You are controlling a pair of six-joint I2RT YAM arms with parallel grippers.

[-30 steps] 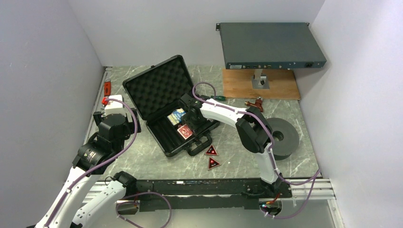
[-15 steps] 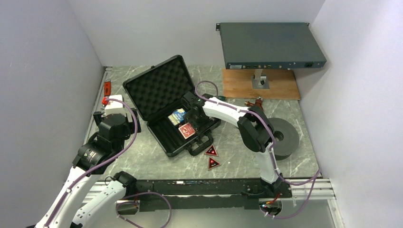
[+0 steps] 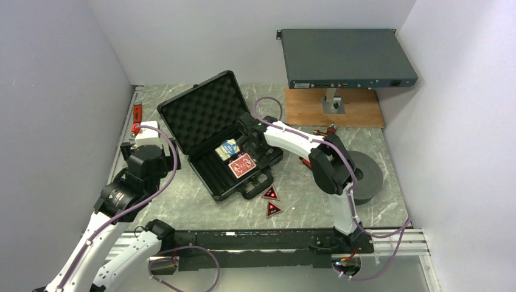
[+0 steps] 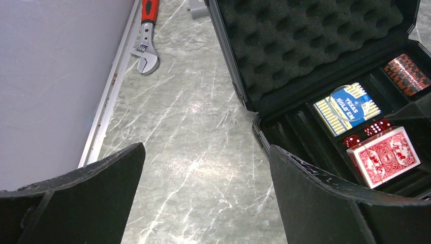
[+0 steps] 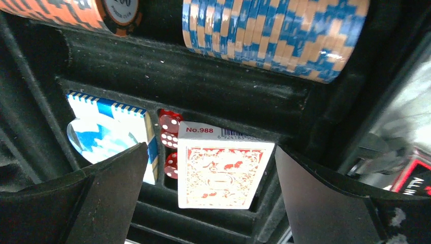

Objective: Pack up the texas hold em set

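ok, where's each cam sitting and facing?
Top external: fixed above and behind the bases, looking down on the open briefcase; left arm and right arm both show.
Left wrist: on the left arm, facing across the table to the briefcase's side and a wrench; open left claw at bottom.
Right wrist: on the right arm, close over the chip rolls inside the briefcase; open right claw at bottom.
Shared: both wrist views show the red card deck, blue deck, dice.

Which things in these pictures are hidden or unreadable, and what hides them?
Top external: the right arm covers the briefcase's chip rolls.
Right wrist: the top edge cuts the blue chip roll; count unknown.
Left wrist: a finger hides the briefcase's front edge.
Top external: the grey box's labels are too small.
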